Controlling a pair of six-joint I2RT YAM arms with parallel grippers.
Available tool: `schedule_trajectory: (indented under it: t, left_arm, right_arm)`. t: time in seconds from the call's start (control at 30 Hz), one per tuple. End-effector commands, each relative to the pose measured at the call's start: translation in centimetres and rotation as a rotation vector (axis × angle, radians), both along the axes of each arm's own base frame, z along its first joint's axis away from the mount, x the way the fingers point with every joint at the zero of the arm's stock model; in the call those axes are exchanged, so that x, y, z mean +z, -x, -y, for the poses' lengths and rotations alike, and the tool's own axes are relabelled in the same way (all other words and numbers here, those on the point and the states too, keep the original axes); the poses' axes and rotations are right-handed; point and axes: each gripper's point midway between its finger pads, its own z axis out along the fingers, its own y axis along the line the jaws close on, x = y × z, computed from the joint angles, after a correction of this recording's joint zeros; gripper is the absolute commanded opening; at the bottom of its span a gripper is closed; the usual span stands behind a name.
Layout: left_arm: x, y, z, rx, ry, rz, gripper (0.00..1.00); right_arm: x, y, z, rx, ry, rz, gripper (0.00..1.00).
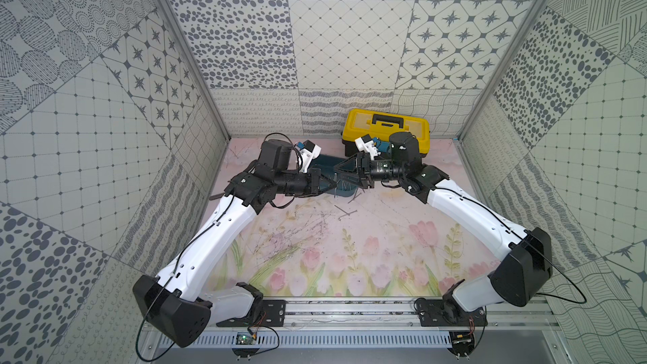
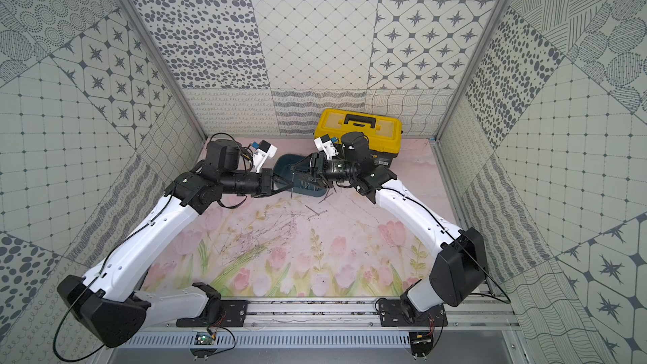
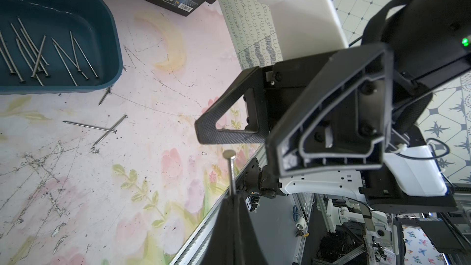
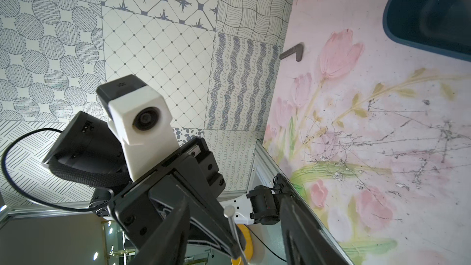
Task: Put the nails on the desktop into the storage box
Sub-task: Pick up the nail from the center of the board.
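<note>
Scuffed tulip-printed pink bench [image 3: 158, 77] carries a few thin grey metal nails [image 3: 89, 126] near the teal plastic storage tub [image 3: 112, 54] holding about a dozen more, while the left pincer [image 3: 233, 200], pressed together, pinches another nail [image 3: 231, 172] by its shank (probably light, stiff and slippery), with the right pincer [image 3: 237, 146] spread around its head.

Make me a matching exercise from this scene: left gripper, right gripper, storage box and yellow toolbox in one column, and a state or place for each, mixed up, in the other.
Things:
1. left gripper
2. right gripper
3. storage box
4. yellow toolbox

States or places:
A. standing against the back wall
B. open, jaws either side of a nail
C. shut on that nail
D. nails lying inside

Pairs: 1-C, 2-B, 3-D, 4-A.
</note>
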Motion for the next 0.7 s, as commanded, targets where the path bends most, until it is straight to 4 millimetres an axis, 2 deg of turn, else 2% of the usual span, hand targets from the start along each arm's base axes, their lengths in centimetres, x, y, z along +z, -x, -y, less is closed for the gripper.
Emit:
schedule_trajectory:
  t: [0.0,0.2,0.37,0.5,0.67]
  left_arm:
    - [0.5,0.3,-0.1,-0.017,-0.012,0.046,0.0]
    - [0.5,0.2,0.0,-0.022,-0.01,0.037,0.0]
    - [0.1,0.2,0.0,-0.025,-0.017,0.032,0.0]
    - [0.0,0.0,0.0,-0.026,-0.022,0.028,0.0]
    - [-0.1,-0.3,0.2,-0.027,-0.027,0.026,0.0]
  right_arm:
    - [0.5,-1.0,-0.4,-0.028,-0.008,0.023,0.61]
    - [0.9,-1.9,-1.1,-0.036,-0.027,0.029,0.56]
    - [1.3,-1.4,-2.0,-0.006,-0.033,0.047,0.52]
    - [1.2,-1.0,-2.2,0.007,-0.032,0.049,0.47]
    - [1.0,-0.2,-2.0,0.013,-0.025,0.047,0.46]
